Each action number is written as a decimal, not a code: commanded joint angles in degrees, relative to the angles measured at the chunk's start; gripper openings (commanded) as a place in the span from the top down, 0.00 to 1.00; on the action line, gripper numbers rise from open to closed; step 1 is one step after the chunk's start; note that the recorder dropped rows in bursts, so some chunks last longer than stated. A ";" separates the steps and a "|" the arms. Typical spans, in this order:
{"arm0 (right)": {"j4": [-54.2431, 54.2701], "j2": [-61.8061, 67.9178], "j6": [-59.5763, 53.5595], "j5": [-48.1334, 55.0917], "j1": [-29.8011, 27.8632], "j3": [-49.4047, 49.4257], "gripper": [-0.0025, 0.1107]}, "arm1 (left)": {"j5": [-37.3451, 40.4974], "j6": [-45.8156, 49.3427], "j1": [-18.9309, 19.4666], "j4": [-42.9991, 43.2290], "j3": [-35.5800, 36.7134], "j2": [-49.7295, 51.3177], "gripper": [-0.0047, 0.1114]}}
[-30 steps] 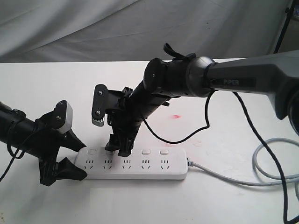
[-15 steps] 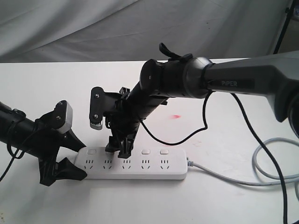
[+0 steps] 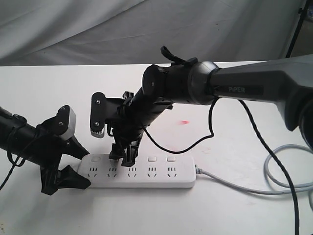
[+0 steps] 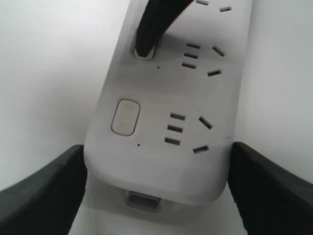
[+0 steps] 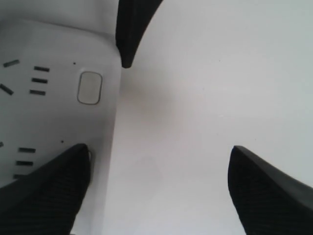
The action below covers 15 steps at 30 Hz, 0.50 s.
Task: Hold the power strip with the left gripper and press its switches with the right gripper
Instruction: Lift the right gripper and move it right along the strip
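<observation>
Right gripper (image 3: 122, 158) edged left; its fingertip (image 4: 151, 24) touches power strip (image 3: 161, 180)

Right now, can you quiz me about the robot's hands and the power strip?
1. True or false: the left hand grips one end of the power strip.
2. Counting buttons from the left hand, which one does a finger of the right hand touch? A first, B second, C fifth.
3. Are the right hand's jaws open or shut?
Key: 1 true; 2 B; 3 open.
</observation>
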 commanded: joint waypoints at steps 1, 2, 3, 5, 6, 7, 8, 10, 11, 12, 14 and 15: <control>-1.50 1.54 -0.12 0.48 0.52 1.21 0.34 | -0.12 0.17 -0.38 0.14 0.22 -0.03 0.71; -0.77 0.86 -0.12 0.63 0.52 1.21 0.34 | -0.12 0.17 -0.38 0.14 0.22 -0.03 0.71; 0.08 0.08 -0.12 0.63 0.52 1.21 0.34 | -0.12 0.17 -0.38 0.14 0.22 -0.03 0.71; 2.79 -1.43 -1.04 0.75 0.52 1.21 0.34 | -0.12 0.17 -0.38 0.14 0.22 -0.03 0.71; 4.47 -2.26 -1.84 0.75 0.52 1.21 0.34 | -0.12 0.17 -0.38 0.14 0.22 -0.03 0.71; 5.90 -2.98 -2.39 0.84 0.52 1.21 0.34 | -0.12 0.17 -0.38 0.14 0.22 -0.03 0.71; 6.87 -3.54 -2.75 0.84 0.38 1.21 0.34 | -0.12 0.17 -0.38 0.14 0.22 -0.03 0.71; 8.43 -4.45 -3.52 0.84 0.30 1.21 0.34 | -0.12 0.17 -0.38 0.14 0.22 -0.03 0.71; 8.43 -4.73 -3.52 0.84 0.32 1.21 0.34 | -0.12 0.17 -0.38 0.14 0.22 -0.03 0.71; 8.43 -5.05 -3.52 0.97 0.21 1.21 0.34 | -0.12 0.17 -0.38 0.14 0.22 -0.03 0.71; 8.30 -5.46 -3.41 1.73 0.03 1.21 0.34 | -0.12 0.17 -0.38 0.14 0.22 -0.03 0.71; 8.29 -5.58 -3.41 2.30 -0.41 1.21 0.34 | -0.12 0.17 -0.38 0.14 0.22 -0.03 0.71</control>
